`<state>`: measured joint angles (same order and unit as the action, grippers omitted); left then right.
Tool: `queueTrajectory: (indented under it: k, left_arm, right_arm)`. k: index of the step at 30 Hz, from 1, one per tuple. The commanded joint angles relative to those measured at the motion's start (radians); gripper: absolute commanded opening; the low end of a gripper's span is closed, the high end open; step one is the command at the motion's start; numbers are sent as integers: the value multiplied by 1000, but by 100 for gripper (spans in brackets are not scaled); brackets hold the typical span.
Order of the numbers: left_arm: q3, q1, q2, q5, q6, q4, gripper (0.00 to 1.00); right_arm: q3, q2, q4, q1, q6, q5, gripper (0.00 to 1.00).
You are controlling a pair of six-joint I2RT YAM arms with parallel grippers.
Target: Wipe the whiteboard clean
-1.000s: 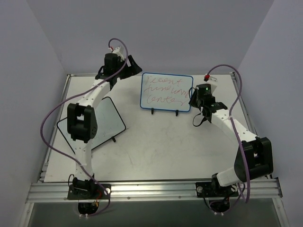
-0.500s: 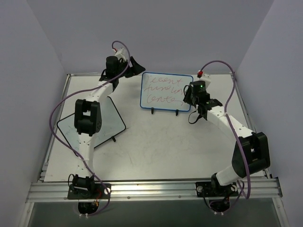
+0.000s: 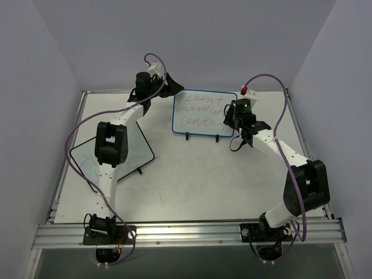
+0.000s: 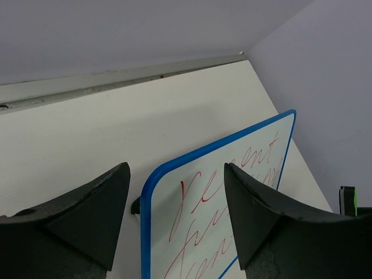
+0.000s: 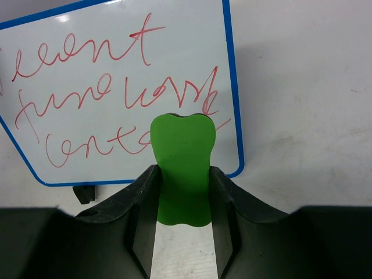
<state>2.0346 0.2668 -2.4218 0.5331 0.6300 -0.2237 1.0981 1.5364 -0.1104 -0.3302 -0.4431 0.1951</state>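
Close by red-scribbled whiteboard (image 3: 204, 113), right gripper (image 5: 183, 174) clamping green eraser (image 5: 182, 152)

We lose the lower part of the whiteboard (image 4: 212, 195) below the left wrist view's edge. The green eraser (image 5: 183, 168) covers some red writing (image 5: 110, 93), which we cannot read from above.

We see the whiteboard (image 3: 200, 113) standing on its two black feet (image 3: 187, 138) at the far middle of the tabletop (image 3: 192, 174): small, blue rounded frame, three lines of red scrawl across its face.
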Motion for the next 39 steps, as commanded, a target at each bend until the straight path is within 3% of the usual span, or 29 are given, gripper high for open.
queueTrajectory:
  k: [1, 16, 28, 39]
  left_arm:
    - [-8, 5, 9, 18, 0, -77, 73]
    - [-139, 12, 78, -1, -1, -146, 53]
    - [-244, 11, 158, -18, 23, -232, 59]
    - [-301, 11, 205, -35, 22, -246, 53]
  right_arm:
    - [20, 11, -37, -7, 14, 13, 17]
    - [-7, 25, -60, -9, 15, 29, 17]
    - [-49, 28, -83, -9, 12, 33, 16]
    - [-73, 53, -110, -15, 3, 26, 14]
